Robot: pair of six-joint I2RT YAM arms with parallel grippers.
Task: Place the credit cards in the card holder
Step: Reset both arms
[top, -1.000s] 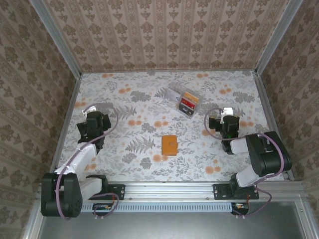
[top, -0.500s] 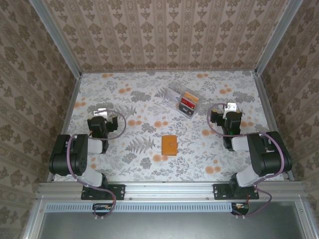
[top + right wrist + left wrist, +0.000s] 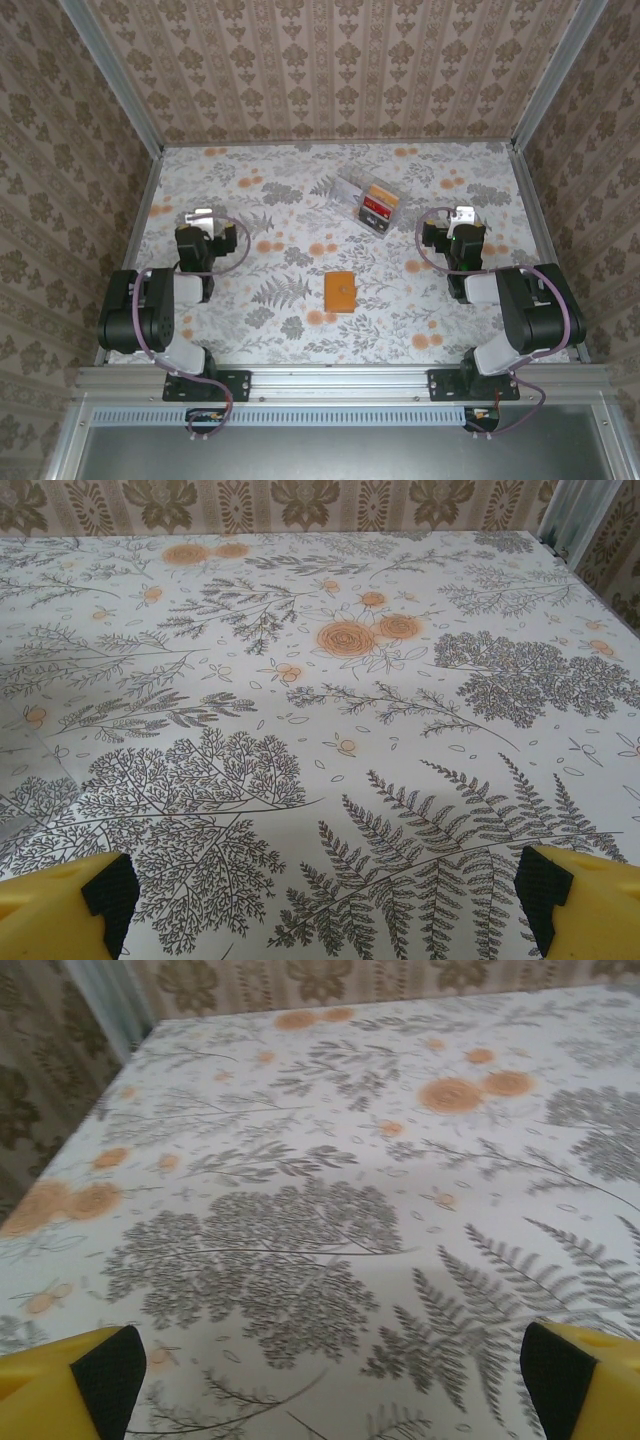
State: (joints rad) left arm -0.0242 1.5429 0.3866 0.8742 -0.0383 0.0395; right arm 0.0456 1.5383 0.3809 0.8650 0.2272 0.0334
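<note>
The orange-tan card holder (image 3: 340,292) lies closed on the floral table, midway between the two arms. The credit cards (image 3: 378,204), red, dark and orange-yellow, stand in a clear plastic box (image 3: 366,198) at the back centre. My left gripper (image 3: 203,222) hovers at the left, well away from the holder. In the left wrist view its yellow fingertips (image 3: 100,1375) stand wide apart with only tablecloth between them. My right gripper (image 3: 462,220) sits at the right, also open, its fingertips (image 3: 95,900) spread over bare cloth.
Patterned walls close in the table (image 3: 300,330) on three sides, with metal posts at the back corners. A metal rail (image 3: 330,378) runs along the near edge. The box's clear lid (image 3: 338,186) lies open beside the cards.
The left arm has folded back, its gripper turning a little but still pointing toward the far wall. The right gripper has shifted slightly farther back.
</note>
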